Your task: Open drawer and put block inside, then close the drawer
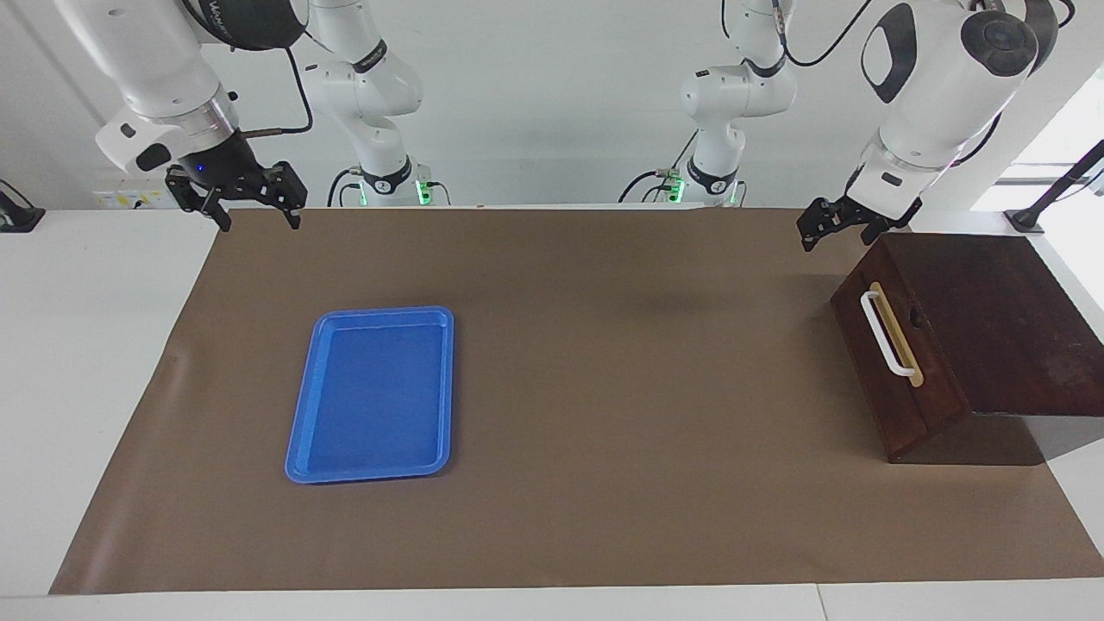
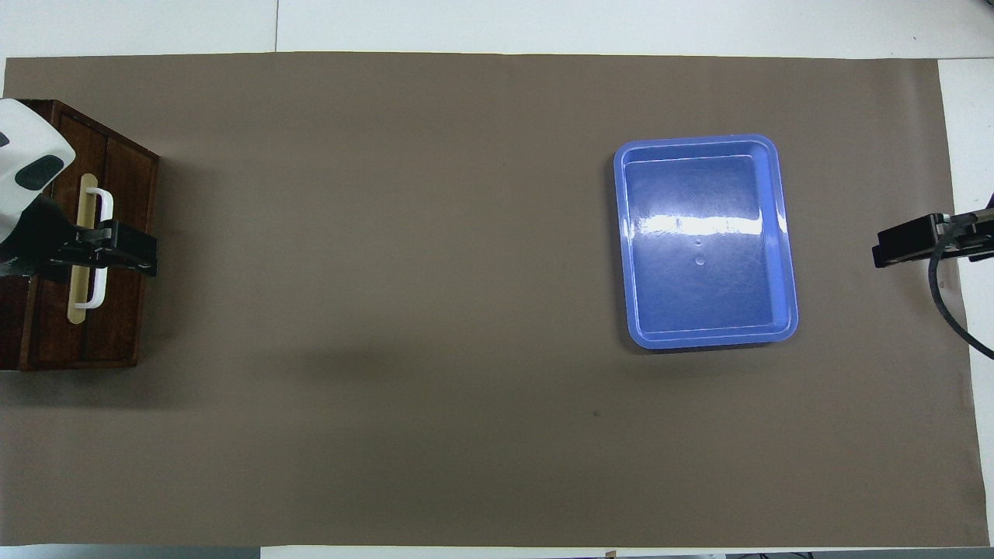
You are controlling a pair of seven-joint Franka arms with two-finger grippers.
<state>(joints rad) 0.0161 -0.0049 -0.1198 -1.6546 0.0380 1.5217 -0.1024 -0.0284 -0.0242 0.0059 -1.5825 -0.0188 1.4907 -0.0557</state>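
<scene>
Facing the robots first. Left gripper (image 1: 830,229) hangs in the air, raised above the brown mat (image 1: 604,414) just off the box's corner nearest the robots; fingers spread apart, nothing between them. Below it and toward the left arm's end of the table sits the dark wooden box (image 1: 992,328), its drawer (image 1: 897,362) shut flush, white bar handle (image 1: 884,335) on a light wood strip, untouched. Right gripper (image 1: 250,200) hangs over the mat's edge at the right arm's end, waiting, fingers apart and empty. Blue tray (image 1: 373,394) lies flat on the mat, farther from the robots than that gripper and well apart from it; nothing in it. No yellow block shows in this view.

Overhead view next. Left gripper (image 2: 128,255) covers the middle of the drawer's white handle (image 2: 101,233) as seen from above; contact cannot be read here. Drawer front (image 2: 116,326) closed. Right gripper (image 2: 905,242) shows only as a dark tip at the mat's border, with the blue tray (image 2: 705,241) beside it toward the table's middle, a clear gap between them. No block in this view either.
</scene>
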